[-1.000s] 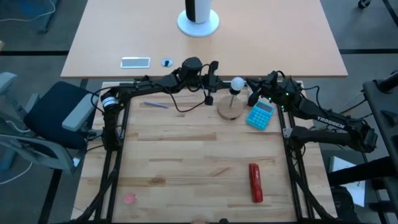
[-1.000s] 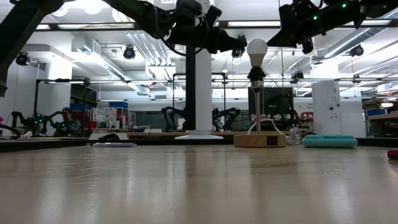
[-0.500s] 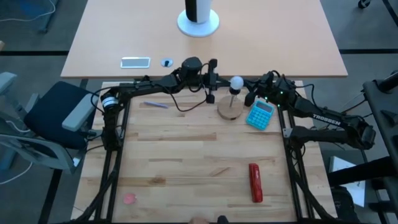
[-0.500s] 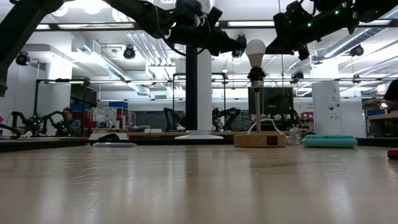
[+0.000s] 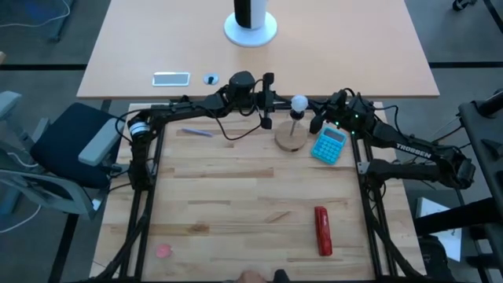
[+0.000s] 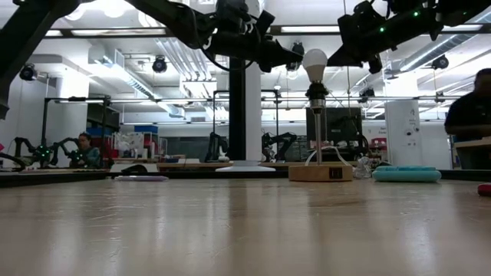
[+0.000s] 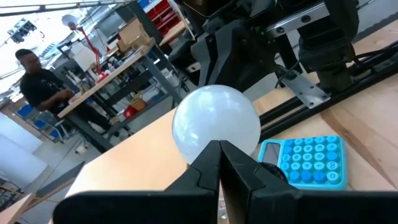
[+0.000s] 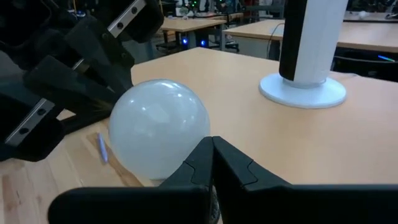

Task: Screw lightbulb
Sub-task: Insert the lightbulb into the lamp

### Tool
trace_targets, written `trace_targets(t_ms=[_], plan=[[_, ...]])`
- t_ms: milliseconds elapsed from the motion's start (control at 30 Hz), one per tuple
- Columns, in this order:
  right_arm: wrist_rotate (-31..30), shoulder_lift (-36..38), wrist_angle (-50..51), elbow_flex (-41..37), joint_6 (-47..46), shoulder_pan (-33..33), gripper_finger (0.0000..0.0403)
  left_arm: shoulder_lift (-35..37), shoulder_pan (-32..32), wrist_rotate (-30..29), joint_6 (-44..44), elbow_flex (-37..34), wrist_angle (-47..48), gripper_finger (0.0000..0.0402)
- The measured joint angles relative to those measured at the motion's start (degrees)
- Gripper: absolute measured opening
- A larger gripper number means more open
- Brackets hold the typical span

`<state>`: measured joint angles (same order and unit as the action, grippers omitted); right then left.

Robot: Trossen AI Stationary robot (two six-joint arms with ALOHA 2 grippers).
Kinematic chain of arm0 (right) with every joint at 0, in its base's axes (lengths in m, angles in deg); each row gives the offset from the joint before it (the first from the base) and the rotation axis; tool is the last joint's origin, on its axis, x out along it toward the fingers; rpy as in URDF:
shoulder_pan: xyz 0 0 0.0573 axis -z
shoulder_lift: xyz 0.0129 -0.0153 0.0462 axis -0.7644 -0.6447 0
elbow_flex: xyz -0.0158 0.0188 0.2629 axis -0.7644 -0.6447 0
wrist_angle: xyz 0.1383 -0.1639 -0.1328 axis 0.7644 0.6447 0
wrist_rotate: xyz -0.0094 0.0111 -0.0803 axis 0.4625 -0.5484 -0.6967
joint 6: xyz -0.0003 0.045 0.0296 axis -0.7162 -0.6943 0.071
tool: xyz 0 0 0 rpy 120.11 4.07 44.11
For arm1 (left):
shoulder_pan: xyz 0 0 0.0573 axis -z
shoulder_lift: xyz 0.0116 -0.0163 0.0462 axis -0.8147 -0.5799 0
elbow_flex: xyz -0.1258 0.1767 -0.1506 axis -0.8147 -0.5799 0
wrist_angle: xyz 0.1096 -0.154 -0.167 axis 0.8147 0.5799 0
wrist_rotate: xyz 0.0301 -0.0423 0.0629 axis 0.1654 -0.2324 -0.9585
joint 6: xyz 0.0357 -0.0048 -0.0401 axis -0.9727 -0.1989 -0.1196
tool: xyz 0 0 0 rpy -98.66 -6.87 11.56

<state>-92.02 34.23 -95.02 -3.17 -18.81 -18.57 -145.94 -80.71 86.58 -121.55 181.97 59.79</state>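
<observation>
Left gripper (image 5: pixel 280 101) first: fingers pressed flat together, nothing between them, tips aimed across at the lightbulb (image 5: pixel 299 103) and stopping just short of it. From that arm's own camera the closed fingers (image 7: pixel 219 163) cover the lower middle of the white globe (image 7: pixel 216 126), so whether they touch it is impossible to say from there. The low camera shows a sliver of daylight between the left gripper (image 6: pixel 295 55) and the bulb (image 6: pixel 315 63).

Over to the right gripper (image 5: pixel 317 119): also clamped shut and empty, sitting just on the other side of the bulb, above the blue calculator (image 5: pixel 328 144). Its wrist camera has the shut fingers (image 8: pixel 212 160) crossing the bottom of the globe (image 8: pixel 159 128), hiding the screw end completely.

The bulb itself stands upright on top of a thin post (image 6: pixel 317 130) rising from a round wooden base (image 5: pixel 291 138), between the two grippers, at the far edge of the wooden table (image 5: pixel 236 204). How deep the thread sits in the dark socket (image 6: pixel 317 96) is hard to make out.

Further out: a white cylinder on a round foot (image 5: pixel 251 25) on the next table, a red object (image 5: pixel 322 230) near the front, cut off at the edge in the low camera. A person (image 6: pixel 469 115) shows partly at the room's right side.
</observation>
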Motion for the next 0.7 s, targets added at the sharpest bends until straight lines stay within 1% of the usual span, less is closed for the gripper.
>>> trace_targets(t_ms=[300, 700], plan=[[-0.2, 0.0, 0.3, 0.0, 0.0, 0.0, 0.0002, -1.3, -0.2, 0.0, 2.9, 0.2, -2.0, 0.0000], [0.3, 0.0, 1.3, 0.1, -0.5, 0.0, 0.0002, -1.4, -0.5, -0.1, 3.0, 0.2, -2.2, 0.0000]])
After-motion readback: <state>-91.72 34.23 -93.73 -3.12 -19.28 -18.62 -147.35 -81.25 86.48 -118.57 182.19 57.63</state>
